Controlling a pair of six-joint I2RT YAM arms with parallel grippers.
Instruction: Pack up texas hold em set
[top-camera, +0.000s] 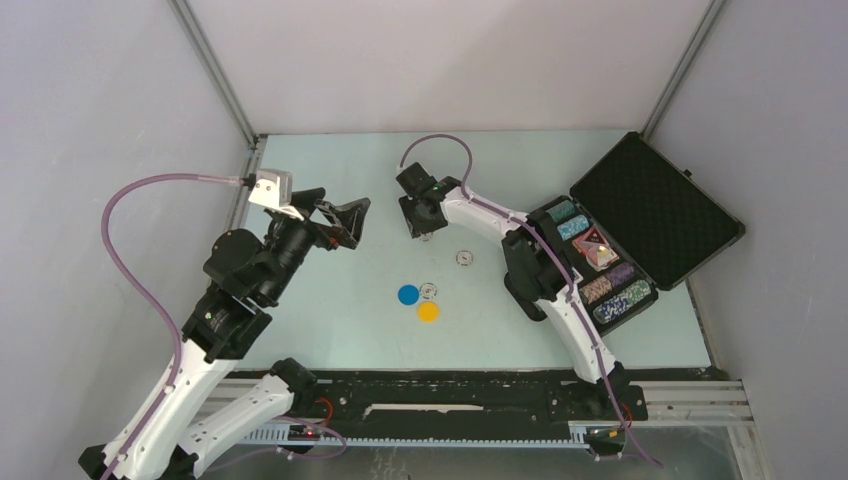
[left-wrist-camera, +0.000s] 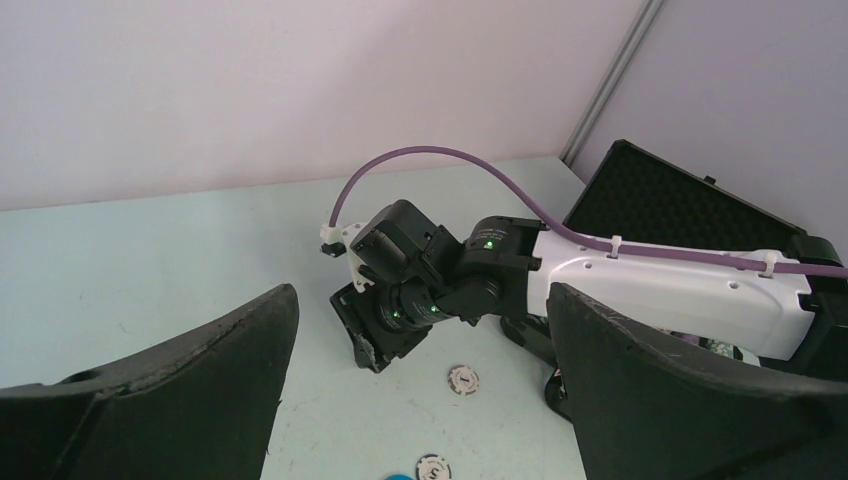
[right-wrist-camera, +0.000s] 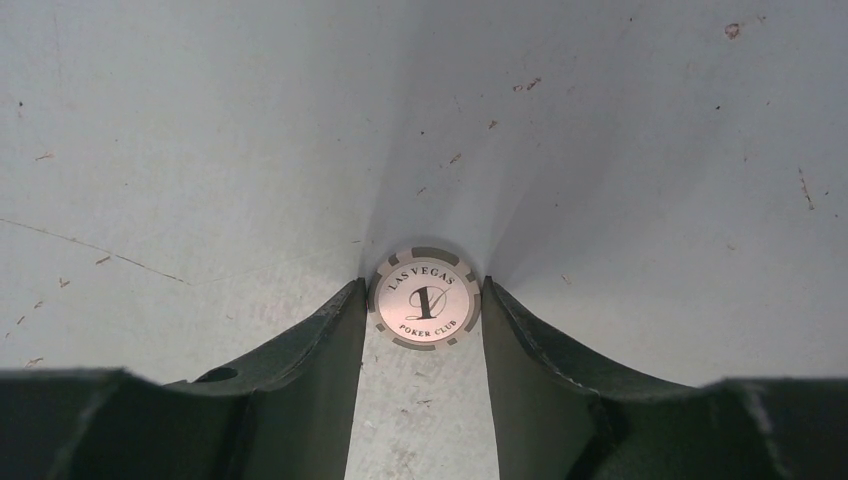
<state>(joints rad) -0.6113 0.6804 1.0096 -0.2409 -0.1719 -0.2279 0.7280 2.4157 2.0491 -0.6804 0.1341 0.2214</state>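
The black case (top-camera: 690, 215) lies open at the right, with rows of coloured chips (top-camera: 612, 292) and a red triangular marker (top-camera: 597, 240) in its foam base. My right gripper (top-camera: 421, 230) is down on the table left of the case. In the right wrist view its fingertips (right-wrist-camera: 424, 290) press both sides of a flat grey "Las Vegas 1" poker chip (right-wrist-camera: 424, 305). Two more grey chips (top-camera: 464, 258) (top-camera: 428, 291), a blue disc (top-camera: 408, 294) and a yellow disc (top-camera: 428, 312) lie mid-table. My left gripper (top-camera: 345, 222) is open, empty and raised at the left.
The case lid (left-wrist-camera: 680, 205) stands tilted back at the far right. The left wrist view shows my right arm's wrist (left-wrist-camera: 420, 290) and the two loose chips (left-wrist-camera: 462, 379) (left-wrist-camera: 433, 467) between my open fingers. Grey walls close in the table.
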